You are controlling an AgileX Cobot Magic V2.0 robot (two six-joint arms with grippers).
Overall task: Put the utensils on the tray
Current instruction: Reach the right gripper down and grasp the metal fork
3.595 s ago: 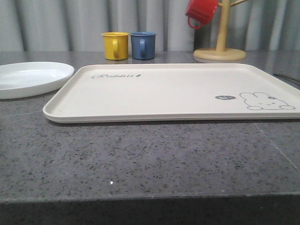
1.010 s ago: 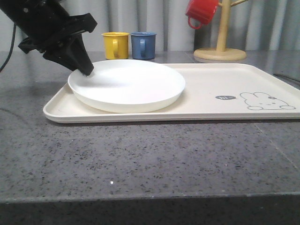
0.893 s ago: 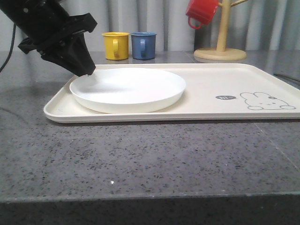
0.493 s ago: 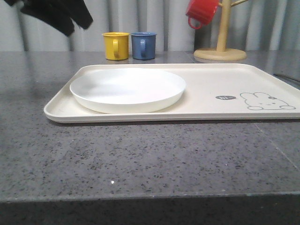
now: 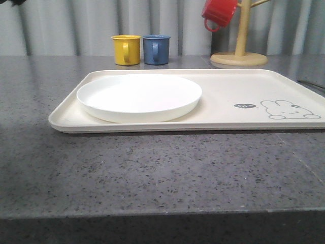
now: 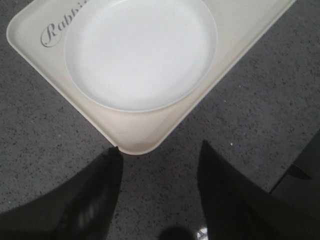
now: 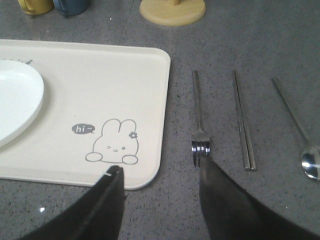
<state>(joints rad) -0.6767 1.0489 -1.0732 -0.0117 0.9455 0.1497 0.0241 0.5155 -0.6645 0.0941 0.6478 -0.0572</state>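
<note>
Front view: the white plate (image 5: 139, 97) lies flat on the left half of the cream tray (image 5: 228, 91), covering most of the script lettering. The tray's right edge is cut off by the frame. 3.6 seconds ago the plate sat on the counter (image 5: 152, 173) left of the tray; 0.5 seconds ago the black arm was overhead at the top left, now almost out of frame. A yellow mug (image 5: 125, 49) and a blue mug (image 5: 155, 49) stand side by side behind the tray; a red mug (image 5: 219, 13) hangs on a wooden mug tree (image 5: 238, 53).

Left wrist view: the left gripper (image 6: 157, 165) hangs with fingers spread, empty, over the counter just off a tray corner.

Right wrist view: the right gripper (image 7: 157, 182) is spread and empty. A fork (image 7: 198, 120), chopsticks (image 7: 243, 122) and spoon (image 7: 297, 131) lie parallel on the counter beside the tray's rabbit end; a finger covers the fork's tine tips.
</note>
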